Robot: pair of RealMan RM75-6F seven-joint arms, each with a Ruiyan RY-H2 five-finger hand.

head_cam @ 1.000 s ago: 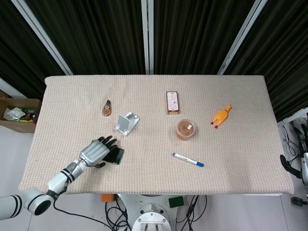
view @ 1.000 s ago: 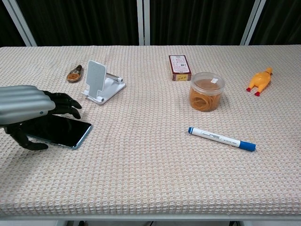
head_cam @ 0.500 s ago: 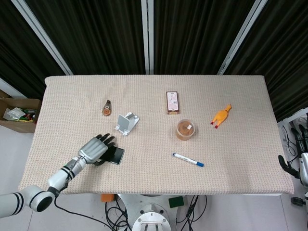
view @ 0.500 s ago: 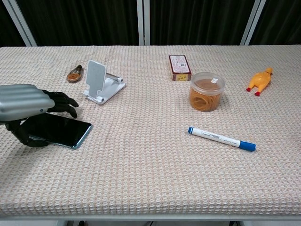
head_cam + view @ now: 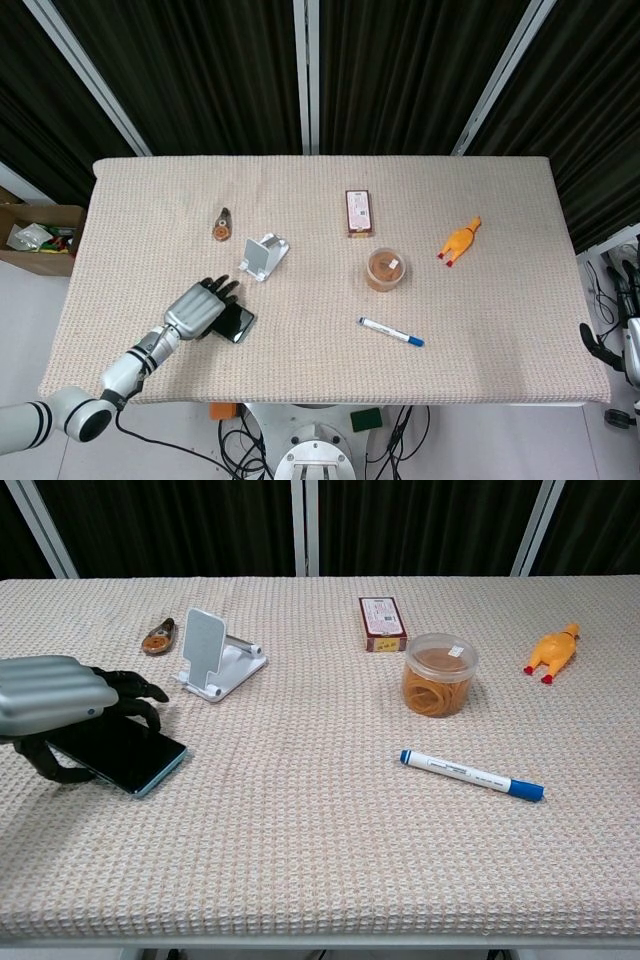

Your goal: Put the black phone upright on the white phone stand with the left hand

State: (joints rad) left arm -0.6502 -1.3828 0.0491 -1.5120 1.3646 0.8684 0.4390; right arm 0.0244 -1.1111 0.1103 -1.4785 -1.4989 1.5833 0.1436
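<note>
The black phone [image 5: 239,324] [image 5: 122,753] lies near the table's front left, with its near end angled toward the front edge. My left hand [image 5: 197,310] [image 5: 52,696] covers its left part. The fingers [image 5: 135,692] curl over the phone's far edge and the thumb sits at its near left edge, so the hand grips it. The white phone stand [image 5: 262,256] [image 5: 212,660] stands empty a short way behind and to the right of the hand. A small part of my right hand [image 5: 597,348] shows off the table's right edge, and its fingers are unclear.
A small brown object [image 5: 222,224] lies behind the stand. Mid-table are a red box [image 5: 357,212], a clear jar of rubber bands [image 5: 385,269] and a blue-capped marker [image 5: 391,332]. A yellow rubber chicken [image 5: 459,240] lies to the right.
The left hand has closed tighter on the phone. The phone has turned and shifted slightly left, its right end swinging toward the front edge.
</note>
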